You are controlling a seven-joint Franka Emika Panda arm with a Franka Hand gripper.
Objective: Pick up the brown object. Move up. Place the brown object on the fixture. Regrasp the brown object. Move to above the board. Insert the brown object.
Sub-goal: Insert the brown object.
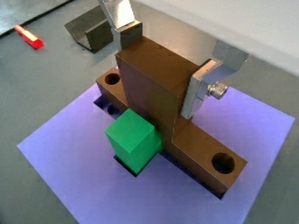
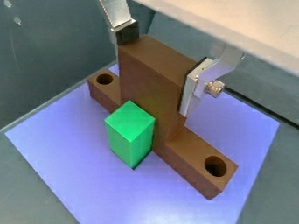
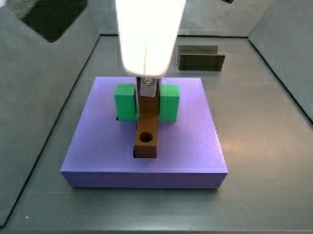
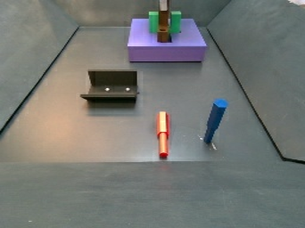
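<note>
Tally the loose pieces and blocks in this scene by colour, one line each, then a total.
Brown: 1, the brown object between the gripper fingers
Green: 2, the blocks
Purple: 1, the board
Red: 1, the stick
Blue: 1, the post
Dark: 1, the fixture
Total: 7

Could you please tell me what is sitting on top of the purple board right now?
On the board stand two green blocks and the brown object, its bar gripped by the gripper. Whether its foot sits in a slot is hidden.

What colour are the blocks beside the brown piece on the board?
Green, clearest in a wrist view; the tool grips the brown piece.
</note>
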